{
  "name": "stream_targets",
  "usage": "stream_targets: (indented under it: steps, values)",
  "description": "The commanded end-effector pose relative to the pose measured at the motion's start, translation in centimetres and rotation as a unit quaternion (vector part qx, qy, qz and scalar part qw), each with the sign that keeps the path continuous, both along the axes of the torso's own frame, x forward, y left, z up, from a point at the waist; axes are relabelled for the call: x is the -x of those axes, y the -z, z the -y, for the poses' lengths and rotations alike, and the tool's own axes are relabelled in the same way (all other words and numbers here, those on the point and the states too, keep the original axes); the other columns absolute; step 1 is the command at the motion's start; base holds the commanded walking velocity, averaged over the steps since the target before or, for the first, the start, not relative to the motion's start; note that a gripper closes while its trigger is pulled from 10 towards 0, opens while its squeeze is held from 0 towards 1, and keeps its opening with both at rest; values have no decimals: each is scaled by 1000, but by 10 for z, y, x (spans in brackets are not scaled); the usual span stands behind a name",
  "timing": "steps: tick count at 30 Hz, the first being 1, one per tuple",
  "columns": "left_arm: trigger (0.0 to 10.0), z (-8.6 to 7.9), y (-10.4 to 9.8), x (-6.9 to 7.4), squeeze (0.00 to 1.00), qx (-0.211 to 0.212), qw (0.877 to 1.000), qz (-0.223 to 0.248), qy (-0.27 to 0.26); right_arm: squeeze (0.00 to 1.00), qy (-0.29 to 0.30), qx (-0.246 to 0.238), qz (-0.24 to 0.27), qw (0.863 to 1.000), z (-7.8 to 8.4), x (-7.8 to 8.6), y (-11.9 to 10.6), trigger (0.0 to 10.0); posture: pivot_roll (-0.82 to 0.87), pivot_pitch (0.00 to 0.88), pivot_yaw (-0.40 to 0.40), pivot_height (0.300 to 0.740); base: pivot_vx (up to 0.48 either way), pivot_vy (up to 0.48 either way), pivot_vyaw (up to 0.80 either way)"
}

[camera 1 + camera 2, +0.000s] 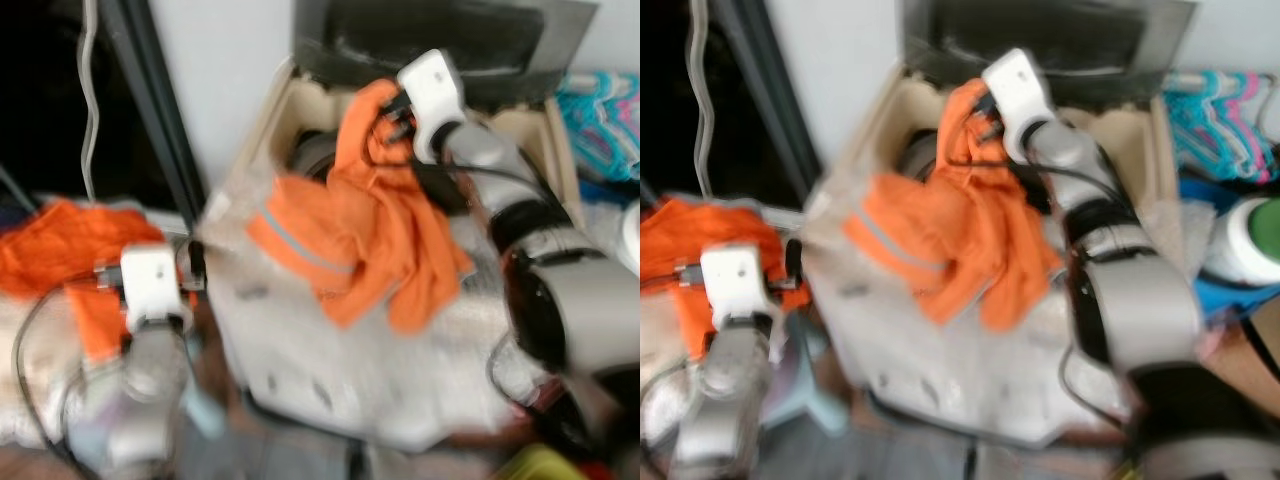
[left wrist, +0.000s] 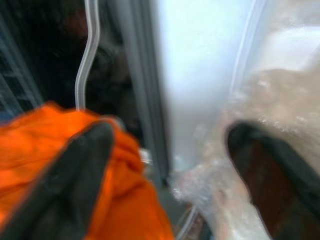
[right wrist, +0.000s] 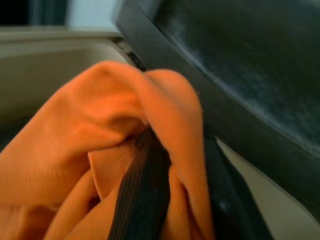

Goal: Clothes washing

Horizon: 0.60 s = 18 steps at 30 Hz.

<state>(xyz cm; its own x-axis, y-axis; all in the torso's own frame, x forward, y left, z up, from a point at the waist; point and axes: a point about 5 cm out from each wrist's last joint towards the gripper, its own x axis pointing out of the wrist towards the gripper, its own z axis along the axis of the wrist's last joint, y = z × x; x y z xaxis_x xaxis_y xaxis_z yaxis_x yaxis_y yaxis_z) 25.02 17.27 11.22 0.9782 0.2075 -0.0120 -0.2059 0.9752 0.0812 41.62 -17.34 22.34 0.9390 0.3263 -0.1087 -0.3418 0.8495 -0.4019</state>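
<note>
Two orange garments are being shown in the blurred head views: one orange garment (image 1: 370, 230) is being held up over the open top of a white washing machine (image 1: 330, 370), and an orange pile (image 1: 60, 250) is being left lying at about nine o'clock, beside the machine. The right gripper (image 1: 392, 112) is being kept at about twelve o'clock, above the drum opening (image 1: 315, 155), with its fingers clenched on the upper fold of the raised garment; in the right wrist view one black finger (image 3: 142, 195) is being seen pressed into the cloth, which is wrapped over and around it. The rest of that garment is being draped down over the machine's front rim, a grey stripe (image 1: 295, 245) being visible on it. The dark raised lid (image 1: 440, 40) is being seen just behind the gripper. The left gripper (image 2: 170, 170) is being held low at about eight o'clock, between the pile and the machine's side, with its fingers spread apart and nothing between them; one finger (image 2: 75, 175) is being seen in front of the orange pile. A white hose (image 1: 90, 100) is being seen hanging against the dark doorway, and coloured hangers (image 1: 1220, 110) are being seen at two o'clock. No writing or brand is being made legible, owing to blur.
</note>
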Motion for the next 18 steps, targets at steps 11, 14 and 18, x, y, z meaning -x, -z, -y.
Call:
stream_targets:
  steps: [11, 14, 18]
  values:
    - [10000, 1, 1, -2, 0, -18, 1000, -9, 13, 1000, -106, 19, 100, 989, 5, 25, -6, 10000, 13, 0, -1, 740, 0, 0, 0]
    - [10000, 0, 1, -2, 0, -19, 1000, -10, 12, 1000, -143, -62, 164, 974, -5, 40, -30, 10000, 10, 0, -1, 740, 0, 0, 0]
    - [10000, -3, 2, 0, 0, -24, 1000, -15, 0, 1000, -236, -50, 83, 967, -18, 68, 2, 10000, 8, 0, -2, 740, 0, 0, 0]
